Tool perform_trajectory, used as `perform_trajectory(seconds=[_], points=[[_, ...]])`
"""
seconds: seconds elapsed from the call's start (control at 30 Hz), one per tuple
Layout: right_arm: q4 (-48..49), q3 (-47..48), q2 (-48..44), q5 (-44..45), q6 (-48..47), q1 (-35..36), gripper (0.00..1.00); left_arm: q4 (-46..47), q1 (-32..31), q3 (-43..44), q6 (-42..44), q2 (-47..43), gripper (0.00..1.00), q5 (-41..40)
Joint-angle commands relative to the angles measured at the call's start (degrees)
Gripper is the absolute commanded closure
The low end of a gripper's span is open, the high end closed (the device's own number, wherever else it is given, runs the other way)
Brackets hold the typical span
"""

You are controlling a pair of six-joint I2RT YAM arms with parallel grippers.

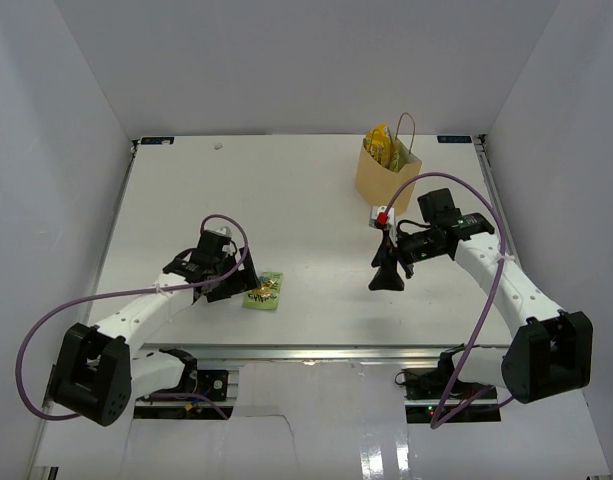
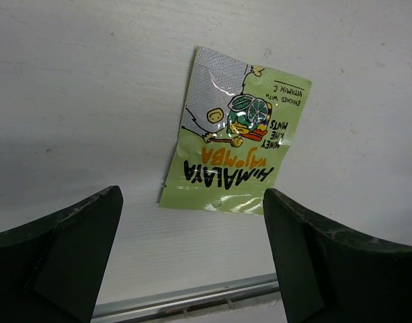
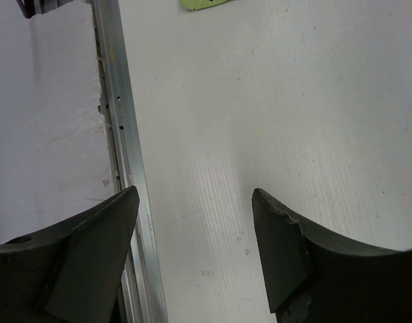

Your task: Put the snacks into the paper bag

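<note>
Left gripper [image 1: 244,285] hangs just beside a light-green packet [image 2: 236,131], which lies flat near the front edge of the table [image 1: 306,190]. Jaws spread wide, nothing between them, not touching the packet. Right gripper [image 1: 388,278] points down at bare table, jaws apart, empty. Paper bag [image 1: 378,178] stands upright at far right. Yellow packs [image 1: 379,143] poke out of its top.

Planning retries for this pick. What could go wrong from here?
1. Mint packet lies flat near the table's front rail; the open left gripper could slide off or nudge it toward the edge.
2. Paper bag stands far right with yellow snacks poking out; a drop might catch on them or tip it.
</note>
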Motion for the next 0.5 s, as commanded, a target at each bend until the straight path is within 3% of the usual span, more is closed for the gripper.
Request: perform_trajectory(seconds=[0.0, 0.47], points=[[1.5, 0.0, 0.7, -3.2, -0.6, -0.2, 0.26, 0.6, -0.3, 1.1, 1.1, 0.5, 0.04, -0.5], [2.3, 1.3, 6.1, -6.7, -0.8, -0.2, 0.26, 0.5, -3.5, 2.5, 1.5, 7.4, 0.07, -0.8]])
